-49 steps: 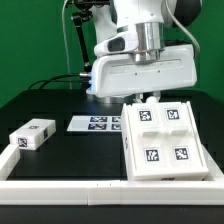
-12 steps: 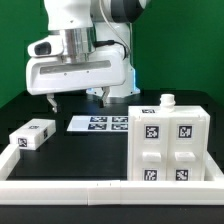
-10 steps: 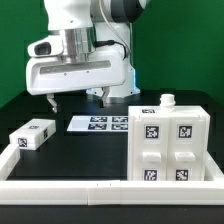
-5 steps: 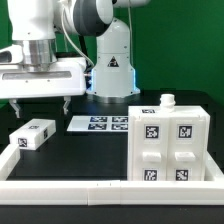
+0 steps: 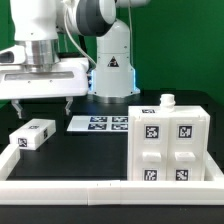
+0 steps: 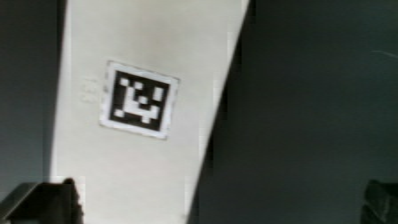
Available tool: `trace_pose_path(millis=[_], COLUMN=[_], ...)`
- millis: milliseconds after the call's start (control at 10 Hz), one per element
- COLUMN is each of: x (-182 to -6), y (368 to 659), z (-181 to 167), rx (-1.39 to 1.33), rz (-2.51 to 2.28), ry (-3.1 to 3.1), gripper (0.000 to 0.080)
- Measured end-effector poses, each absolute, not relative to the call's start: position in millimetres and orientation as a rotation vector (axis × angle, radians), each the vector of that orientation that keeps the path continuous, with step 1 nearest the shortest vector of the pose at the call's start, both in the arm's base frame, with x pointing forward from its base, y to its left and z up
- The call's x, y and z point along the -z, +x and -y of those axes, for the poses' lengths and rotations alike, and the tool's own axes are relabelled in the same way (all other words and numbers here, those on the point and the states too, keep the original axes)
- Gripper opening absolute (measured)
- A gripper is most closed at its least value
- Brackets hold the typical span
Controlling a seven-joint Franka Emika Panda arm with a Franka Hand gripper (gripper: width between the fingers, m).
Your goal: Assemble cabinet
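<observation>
The cabinet body [image 5: 168, 150] is rendered in white, and its faces are patterned with square black-and-white tags. The same white and the same tags are seen on the small block [image 5: 32, 134] and the marker board [image 5: 97, 124]. The table [image 5: 80, 155] is coloured black, the border rails [image 5: 60, 188] white, the backdrop [image 5: 195, 50] green. The gripper [image 5: 42, 105] is cased in white, with dark fingers [image 5: 66, 103].

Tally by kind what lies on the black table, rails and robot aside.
Cabinet body: 1
Small white block: 1
Marker board: 1
Total: 3
</observation>
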State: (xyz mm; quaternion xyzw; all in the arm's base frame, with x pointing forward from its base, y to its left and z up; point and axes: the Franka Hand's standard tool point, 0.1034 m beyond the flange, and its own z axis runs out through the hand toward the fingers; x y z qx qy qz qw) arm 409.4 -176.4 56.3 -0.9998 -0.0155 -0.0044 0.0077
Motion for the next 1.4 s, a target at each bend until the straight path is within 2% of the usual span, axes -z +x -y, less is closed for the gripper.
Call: trace_pose_path(millis=[400,700,1100,1400], x=[-38.8,-34.3,-10.5,-6.6], y=[403,402,391,385], z=[207,204,205,202], rx=[-0.029,-0.036,-0.026,-0.036], rz=[-0.021,-0.012,0.015,0.018], ry=[-3.134,-3.134,-3.169,-3.17], gripper=[0.0797,0.0797,0.0797,0.0797])
